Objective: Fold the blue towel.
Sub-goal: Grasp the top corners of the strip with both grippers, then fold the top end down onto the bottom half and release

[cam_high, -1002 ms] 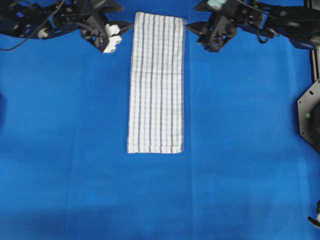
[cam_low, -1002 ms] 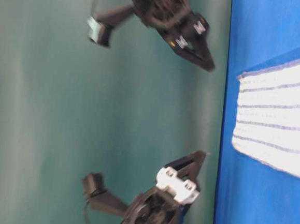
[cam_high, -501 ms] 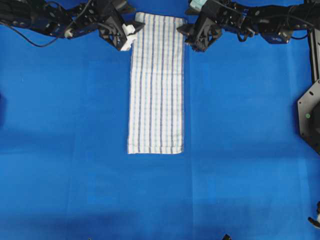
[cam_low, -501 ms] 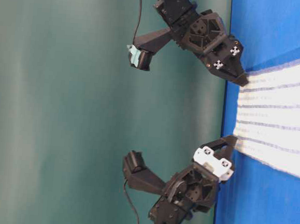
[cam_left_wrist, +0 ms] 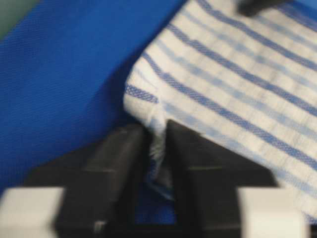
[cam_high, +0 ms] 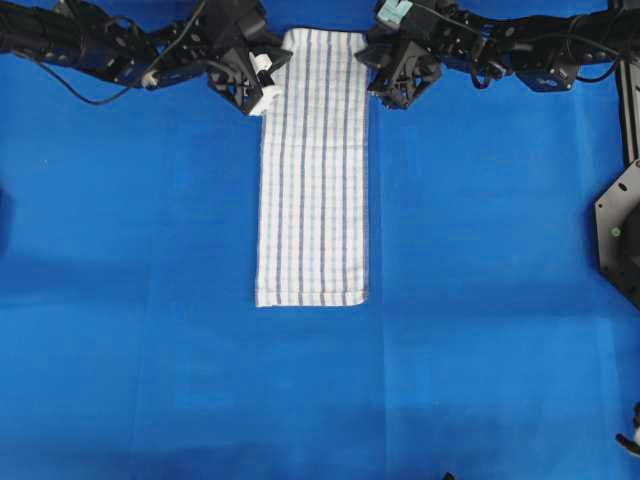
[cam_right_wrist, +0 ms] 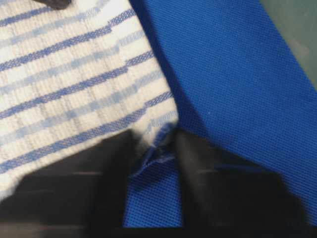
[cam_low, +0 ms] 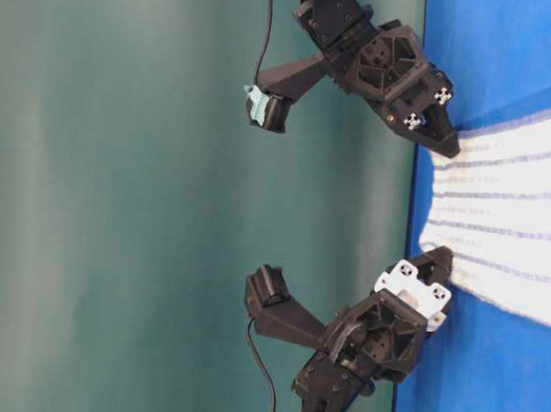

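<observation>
The blue towel (cam_high: 314, 170), white with thin blue stripes, lies flat as a long narrow strip down the middle of the overhead view. My left gripper (cam_high: 264, 88) is at its far left corner, and in the left wrist view (cam_left_wrist: 157, 141) the black fingers (cam_left_wrist: 119, 163) pinch a raised bit of that corner. My right gripper (cam_high: 383, 82) is at the far right corner, and the right wrist view (cam_right_wrist: 159, 140) shows the hem bunched between its fingers (cam_right_wrist: 203, 168). At table level both grippers (cam_low: 439, 269) (cam_low: 449, 146) touch the towel's end (cam_low: 503, 224).
The plain blue table covering (cam_high: 150, 300) spreads under everything. A black mount (cam_high: 622, 230) sits at the right edge. Both arms stretch along the far side, left arm (cam_high: 90, 45) and right arm (cam_high: 520, 45). A green wall (cam_low: 113, 203) stands behind.
Both grippers have moved inward and down onto the towel's far corners. Their jaws, wide open before, have closed on the cloth, which is now puckered at each corner.
</observation>
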Available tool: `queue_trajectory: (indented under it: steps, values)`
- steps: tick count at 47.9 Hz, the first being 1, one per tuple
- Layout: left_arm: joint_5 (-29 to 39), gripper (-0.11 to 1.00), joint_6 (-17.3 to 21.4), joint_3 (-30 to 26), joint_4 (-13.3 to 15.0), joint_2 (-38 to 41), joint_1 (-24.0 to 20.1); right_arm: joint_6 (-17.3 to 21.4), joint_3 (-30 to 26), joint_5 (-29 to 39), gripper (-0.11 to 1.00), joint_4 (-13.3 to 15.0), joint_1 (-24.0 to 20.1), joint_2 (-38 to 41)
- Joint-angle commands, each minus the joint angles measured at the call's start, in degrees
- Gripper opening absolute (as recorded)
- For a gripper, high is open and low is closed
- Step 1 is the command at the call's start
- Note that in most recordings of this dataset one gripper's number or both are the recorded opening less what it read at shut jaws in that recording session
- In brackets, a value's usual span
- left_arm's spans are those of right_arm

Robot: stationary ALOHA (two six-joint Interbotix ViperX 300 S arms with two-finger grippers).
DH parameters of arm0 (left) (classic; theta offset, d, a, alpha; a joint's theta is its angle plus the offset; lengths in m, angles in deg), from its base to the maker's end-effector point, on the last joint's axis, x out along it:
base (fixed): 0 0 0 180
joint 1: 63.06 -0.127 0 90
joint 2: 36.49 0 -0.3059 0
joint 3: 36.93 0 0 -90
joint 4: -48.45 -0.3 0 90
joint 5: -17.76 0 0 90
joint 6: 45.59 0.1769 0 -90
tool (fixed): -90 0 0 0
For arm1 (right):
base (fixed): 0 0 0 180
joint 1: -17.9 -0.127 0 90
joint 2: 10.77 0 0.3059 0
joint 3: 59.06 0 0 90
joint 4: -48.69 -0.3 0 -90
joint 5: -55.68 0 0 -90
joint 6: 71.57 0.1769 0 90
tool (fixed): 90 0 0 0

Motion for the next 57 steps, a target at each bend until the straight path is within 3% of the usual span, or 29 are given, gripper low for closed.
queue_trajectory:
  steps: [1, 7, 41, 57]
  values:
    - [-0.18, 0.08, 0.09, -0.53, -0.09, -0.62, 0.35, -0.09, -0.7, -0.53, 0.24, 0.09, -0.26, -0.79]
    - [-0.18, 0.04, 0.18, -0.53, -0.09, -0.62, 0.53, -0.09, -0.62, -0.53, 0.06, 0.09, -0.53, -0.79]
    - [2.99, 0.04, 3.16, 0.97, -0.09, -6.94, 0.88, 0.09, 0.62, 0.18, 0.06, 0.09, -1.14, -5.62]
    - [3.69, 0.04, 2.02, 6.5, 0.09, -13.89, 6.94, 1.05, 5.19, 1.67, 0.06, -0.88, -8.44, -11.69]
